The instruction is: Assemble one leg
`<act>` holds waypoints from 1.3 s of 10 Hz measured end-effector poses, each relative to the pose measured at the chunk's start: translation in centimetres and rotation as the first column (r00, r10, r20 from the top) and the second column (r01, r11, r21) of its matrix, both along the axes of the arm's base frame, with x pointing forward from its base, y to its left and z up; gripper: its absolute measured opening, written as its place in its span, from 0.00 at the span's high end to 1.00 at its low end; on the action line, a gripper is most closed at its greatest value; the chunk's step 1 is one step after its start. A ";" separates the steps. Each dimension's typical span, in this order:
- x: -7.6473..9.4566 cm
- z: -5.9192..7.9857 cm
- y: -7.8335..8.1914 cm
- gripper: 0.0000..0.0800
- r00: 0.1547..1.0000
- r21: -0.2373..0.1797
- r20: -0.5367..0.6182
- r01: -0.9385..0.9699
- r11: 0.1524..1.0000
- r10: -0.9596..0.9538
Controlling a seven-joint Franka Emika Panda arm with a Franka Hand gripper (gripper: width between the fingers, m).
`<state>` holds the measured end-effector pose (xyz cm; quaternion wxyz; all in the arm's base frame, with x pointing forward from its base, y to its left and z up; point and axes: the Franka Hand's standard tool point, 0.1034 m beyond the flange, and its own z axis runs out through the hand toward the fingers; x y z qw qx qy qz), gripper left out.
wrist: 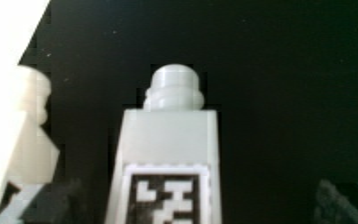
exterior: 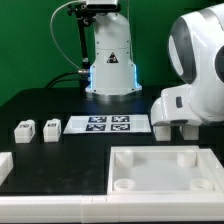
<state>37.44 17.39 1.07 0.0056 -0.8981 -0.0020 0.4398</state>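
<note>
Tool low; four legs (two nearby, two apart).

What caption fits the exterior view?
Panda arm poised by the panel; four legs and the marker board sit on the table.

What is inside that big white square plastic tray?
The white square plastic tray shows only round sockets at its corners, nothing standing in them. Its right edge runs out of the picture, unseen.
</note>
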 end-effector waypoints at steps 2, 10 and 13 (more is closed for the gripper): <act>0.0 0.0 0.0 0.30 1.000 0.002 0.001 -0.001 1.000 0.001; 0.1 0.7 -0.4 0.64 0.999 0.024 -0.023 -0.026 0.999 0.026; 4.0 8.3 -3.8 0.64 0.998 0.078 0.034 -0.048 0.996 0.045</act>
